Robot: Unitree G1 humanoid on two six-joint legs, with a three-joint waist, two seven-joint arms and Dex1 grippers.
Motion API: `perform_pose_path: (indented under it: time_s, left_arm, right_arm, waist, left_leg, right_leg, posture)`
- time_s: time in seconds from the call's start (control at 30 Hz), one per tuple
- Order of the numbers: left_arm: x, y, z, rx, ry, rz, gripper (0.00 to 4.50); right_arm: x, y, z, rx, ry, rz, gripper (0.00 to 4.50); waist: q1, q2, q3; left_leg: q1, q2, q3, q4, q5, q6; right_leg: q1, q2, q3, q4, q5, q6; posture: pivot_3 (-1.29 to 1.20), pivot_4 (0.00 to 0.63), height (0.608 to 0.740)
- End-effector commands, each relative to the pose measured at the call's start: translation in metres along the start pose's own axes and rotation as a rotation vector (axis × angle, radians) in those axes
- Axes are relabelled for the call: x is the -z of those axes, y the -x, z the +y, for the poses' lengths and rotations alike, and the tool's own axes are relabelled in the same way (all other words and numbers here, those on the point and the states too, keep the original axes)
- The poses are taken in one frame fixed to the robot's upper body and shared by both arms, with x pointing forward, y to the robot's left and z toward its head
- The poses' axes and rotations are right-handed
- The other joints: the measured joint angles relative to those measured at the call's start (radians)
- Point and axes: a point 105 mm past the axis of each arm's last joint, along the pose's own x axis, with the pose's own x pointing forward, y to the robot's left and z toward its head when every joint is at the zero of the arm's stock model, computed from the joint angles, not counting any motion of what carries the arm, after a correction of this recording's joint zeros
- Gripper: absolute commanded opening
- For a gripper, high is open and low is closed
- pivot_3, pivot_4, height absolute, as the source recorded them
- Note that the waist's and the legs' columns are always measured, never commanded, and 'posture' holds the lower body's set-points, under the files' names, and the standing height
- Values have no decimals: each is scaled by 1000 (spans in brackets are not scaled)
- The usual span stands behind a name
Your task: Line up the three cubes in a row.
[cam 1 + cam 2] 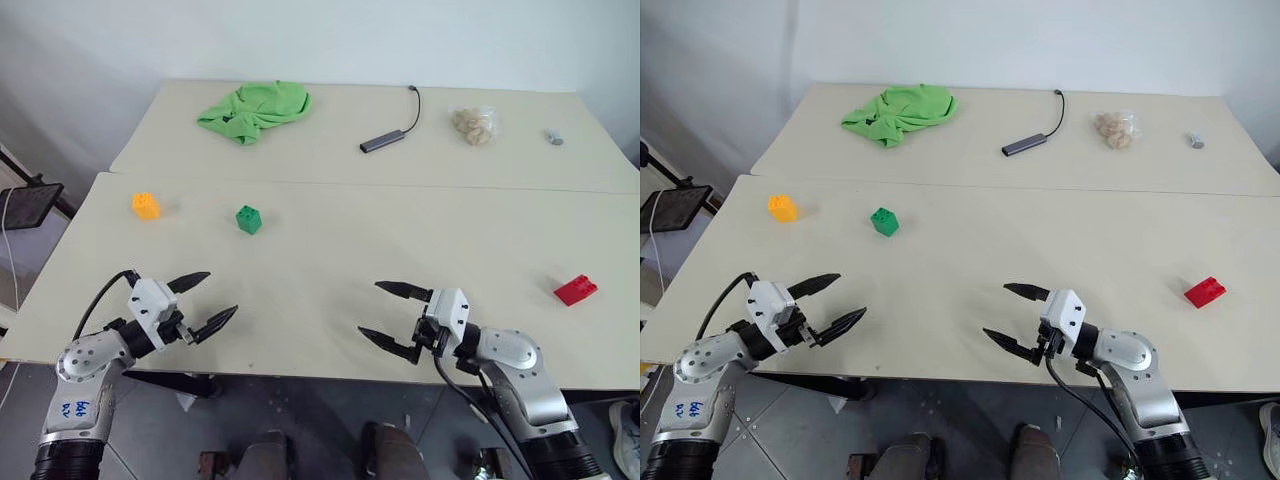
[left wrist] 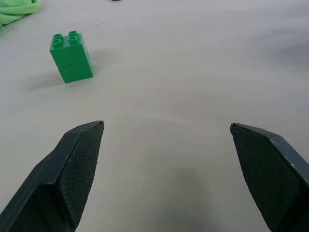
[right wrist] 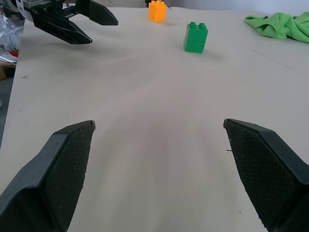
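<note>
Both tools, left tool (image 1: 204,299) and right tool (image 1: 389,313), hover spread apart, empty. Orange-yellow cube (image 1: 146,205) sits near green cube (image 1: 248,219); red cube (image 1: 576,290) is well apart, nothing aligned yet.

green cube (image 2: 71,57): showing glossy studded plastic | fingers (image 3: 65,169): showing matt black, finely textured pads | table (image 1: 330,270): looking smooth, matt beige | cloth (image 1: 255,108): lying soft, crumpled

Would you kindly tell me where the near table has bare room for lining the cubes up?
The widest bare stretch runs between the green cube and the red cube. The orange-yellow cube and green cube sit close together, leaving less room there.
</note>
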Motion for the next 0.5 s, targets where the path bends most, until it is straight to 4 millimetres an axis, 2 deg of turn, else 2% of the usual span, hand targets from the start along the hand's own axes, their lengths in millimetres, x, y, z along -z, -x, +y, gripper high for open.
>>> perform_pose_path:
  time_s: [0.03, 0.17, 0.23, 0.3, 0.37, 0.5]
  left_arm:
    - [-6, -2, 2, -13, -73, -16, 4459]
    - [-17, -6, 1, 30, -5, -96, 4459]
    - [-26, -12, -9, 114, 13, -122, 4459]
    - [-43, -30, -38, 304, 35, -157, 4459]
    - [-52, -43, -52, 393, 48, -179, 4459]
    - [-55, -61, -64, 475, -3, -175, 4459]
  right_arm:
    - [-8, 1, 1, 3, 41, -22, 4500]
    - [-15, 6, -5, 51, 60, -36, 4500]
    - [-28, 15, -14, 114, 56, -67, 4500]
    - [-53, 41, -36, 270, 88, -102, 4500]
    - [-70, 65, -50, 405, 130, -104, 4500]
    - [-77, 131, -61, 727, 141, -52, 4500]
  waist:
    - [0, 0, 0]
    - [2, 0, 0]
    - [2, 0, 0]
    - [6, 0, 0]
    - [25, 0, 0]
    - [33, -2, -1]
  left_leg:
    - [0, 0, 0, 0, 0, 0]
    - [0, 0, 0, 0, 0, 0]
    - [0, 0, 0, 1, 0, 0]
    - [-1, 0, 0, 1, 0, 0]
    - [-1, -1, 0, 2, 0, 0]
    - [-1, 0, 0, 2, 0, 0]
  right_leg:
    - [0, 0, 0, 0, 0, 0]
    - [0, 0, 0, 0, 0, 0]
    - [0, 0, 0, 0, 0, 0]
    - [0, 0, 0, 0, 0, 0]
    - [0, -1, 0, 0, 0, 0]
    - [1, 0, 0, 0, 0, 0]
  posture:
    - [0, 150, 740]
    - [0, 150, 740]
    - [0, 150, 740]
    - [0, 150, 740]
    - [0, 150, 740]
    - [0, 150, 740]
